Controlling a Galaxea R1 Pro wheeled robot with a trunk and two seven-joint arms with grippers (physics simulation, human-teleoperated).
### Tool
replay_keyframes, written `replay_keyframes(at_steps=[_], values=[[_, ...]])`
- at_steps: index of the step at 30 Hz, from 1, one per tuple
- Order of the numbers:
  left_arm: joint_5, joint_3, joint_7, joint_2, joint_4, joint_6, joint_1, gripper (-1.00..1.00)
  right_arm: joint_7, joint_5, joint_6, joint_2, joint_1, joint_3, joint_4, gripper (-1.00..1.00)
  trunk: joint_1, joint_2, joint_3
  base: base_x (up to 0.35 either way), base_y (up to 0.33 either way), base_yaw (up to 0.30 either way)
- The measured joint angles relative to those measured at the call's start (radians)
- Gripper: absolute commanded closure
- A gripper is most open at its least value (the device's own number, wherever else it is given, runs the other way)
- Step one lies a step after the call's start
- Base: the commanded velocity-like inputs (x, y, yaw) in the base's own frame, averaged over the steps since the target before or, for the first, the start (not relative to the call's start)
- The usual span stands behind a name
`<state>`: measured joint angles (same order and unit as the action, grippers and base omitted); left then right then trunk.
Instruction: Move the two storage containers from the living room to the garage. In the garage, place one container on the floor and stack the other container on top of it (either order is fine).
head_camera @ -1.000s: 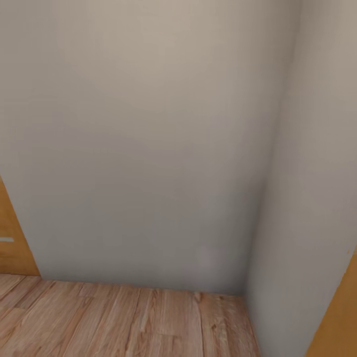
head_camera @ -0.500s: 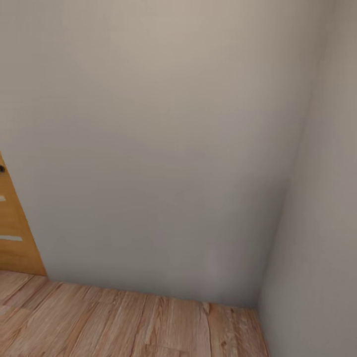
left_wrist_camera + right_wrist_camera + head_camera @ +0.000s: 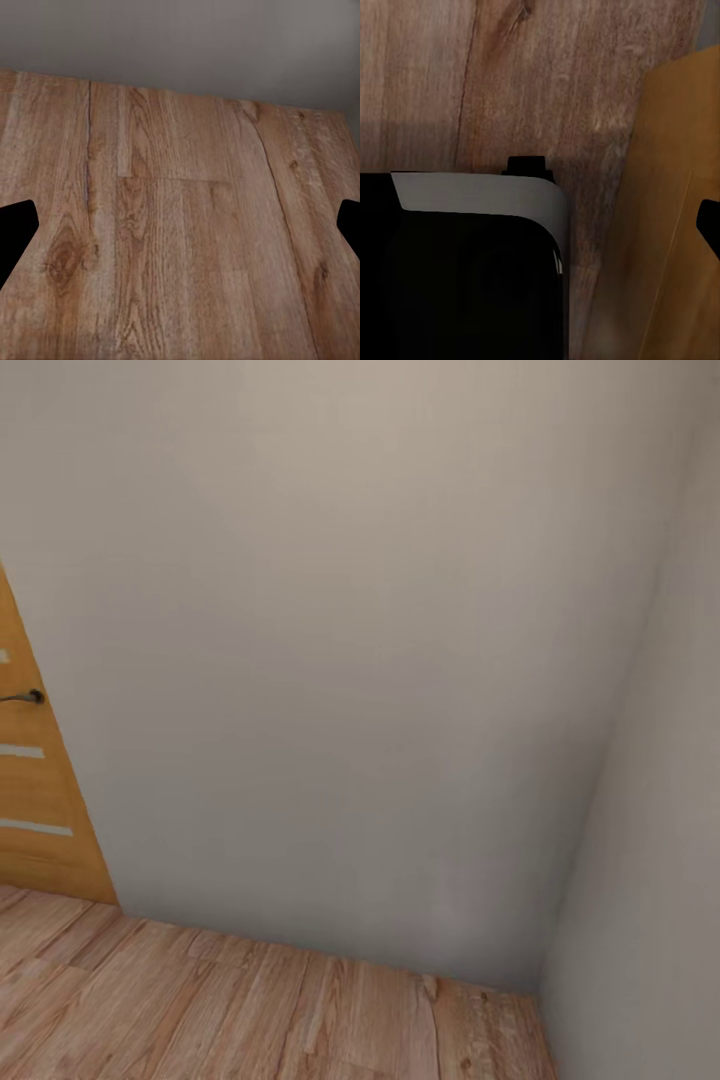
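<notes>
Matt, smooth grey wall, grained wood-plank floor, and a seemingly satin-finished orange wooden door.

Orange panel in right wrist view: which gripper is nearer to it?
Right, likely. The right gripper's fingertip shows right against the orange panel; the left gripper hangs above plank floor, facing the grey wall.

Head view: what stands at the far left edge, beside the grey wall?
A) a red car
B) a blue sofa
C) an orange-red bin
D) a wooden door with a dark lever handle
D: a tan wooden door with a dark lever handle meets the grey wall above the wood-plank floor.
</notes>
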<state>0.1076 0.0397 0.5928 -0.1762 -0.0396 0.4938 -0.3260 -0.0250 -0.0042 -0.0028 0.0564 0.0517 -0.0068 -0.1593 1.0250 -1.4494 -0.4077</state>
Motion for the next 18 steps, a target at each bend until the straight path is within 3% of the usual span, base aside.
replay_keyframes(at_steps=[6, 18], values=[[0.0, 0.0, 0.0, 0.0, 0.0, 0.0, 0.0, -1.0, 0.0, 0.0, 0.0, 0.0, 0.0, 0.0, 0.0, -1.0, 0.0, 0.0, 0.0, 0.069, 0.048, 0.007], [0.0, 0.0, 0.0, 0.0, 0.0, 0.0, 0.0, -1.0, 0.0, 0.0, 0.0, 0.0, 0.0, 0.0, 0.0, -1.0, 0.0, 0.0, 0.0, 0.183, 0.16, 0.019]])
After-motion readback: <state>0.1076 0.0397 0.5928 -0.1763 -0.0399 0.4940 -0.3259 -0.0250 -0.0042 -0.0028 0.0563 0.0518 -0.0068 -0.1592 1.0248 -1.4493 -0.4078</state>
